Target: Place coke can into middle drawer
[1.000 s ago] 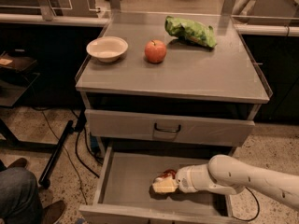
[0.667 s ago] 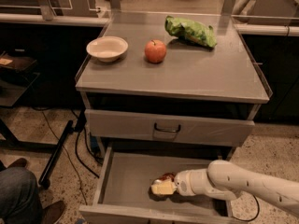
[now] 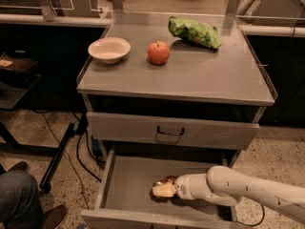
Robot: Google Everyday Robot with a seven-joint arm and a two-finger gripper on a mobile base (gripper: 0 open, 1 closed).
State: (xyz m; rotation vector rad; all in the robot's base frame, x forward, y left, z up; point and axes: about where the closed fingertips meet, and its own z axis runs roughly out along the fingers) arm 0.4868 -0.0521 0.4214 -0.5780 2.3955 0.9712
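Observation:
The middle drawer is pulled open at the bottom of the grey cabinet, its flat grey floor showing. My gripper is inside it, reaching in from the right on the white arm, low over the drawer floor near the middle. It is shut on the coke can. Only a small dark red part of the can shows, behind the cream fingers.
On the cabinet top stand a white bowl, a red apple and a green bag. The closed drawer front with a black handle is above the open drawer. A person's leg is at the lower left, and cables lie on the floor.
My gripper and the can have moved slightly down and to the left inside the drawer. Nothing else has moved.

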